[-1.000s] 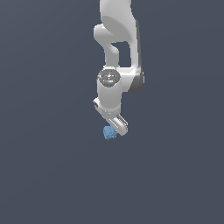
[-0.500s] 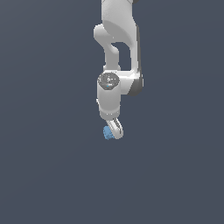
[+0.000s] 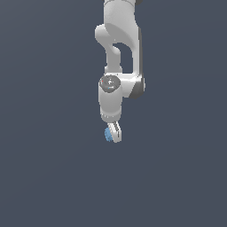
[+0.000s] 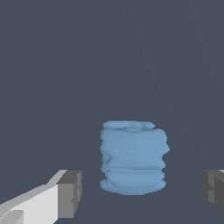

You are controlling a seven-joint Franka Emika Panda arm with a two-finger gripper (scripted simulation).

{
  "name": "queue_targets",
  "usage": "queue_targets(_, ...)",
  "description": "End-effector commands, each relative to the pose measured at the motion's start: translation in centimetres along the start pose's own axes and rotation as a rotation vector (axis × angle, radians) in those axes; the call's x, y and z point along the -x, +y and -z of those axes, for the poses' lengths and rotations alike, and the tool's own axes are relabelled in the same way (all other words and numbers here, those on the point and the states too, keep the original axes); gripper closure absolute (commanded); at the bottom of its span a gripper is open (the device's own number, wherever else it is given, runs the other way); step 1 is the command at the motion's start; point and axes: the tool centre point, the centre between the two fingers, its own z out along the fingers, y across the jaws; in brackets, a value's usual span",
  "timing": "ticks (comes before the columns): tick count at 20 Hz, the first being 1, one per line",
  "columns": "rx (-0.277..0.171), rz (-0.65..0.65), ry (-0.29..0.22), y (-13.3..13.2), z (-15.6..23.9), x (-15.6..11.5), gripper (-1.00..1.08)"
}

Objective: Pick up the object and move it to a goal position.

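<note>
White robot arm reaching down from twelve o'clock over a plain dark grey surface. At its tip, the gripper, with the small lumpy light-blue object at its nine o'clock side. In the wrist view the jaws stand apart, a gap either side of the object between them.
</note>
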Motion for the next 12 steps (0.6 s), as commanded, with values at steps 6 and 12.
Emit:
queue_targets(6,0.0,-0.008,0.0,0.0,-0.4,0.0,-0.92)
queue_targets(12,0.0,-0.011,0.0,0.1,-3.0,0.0,-0.92)
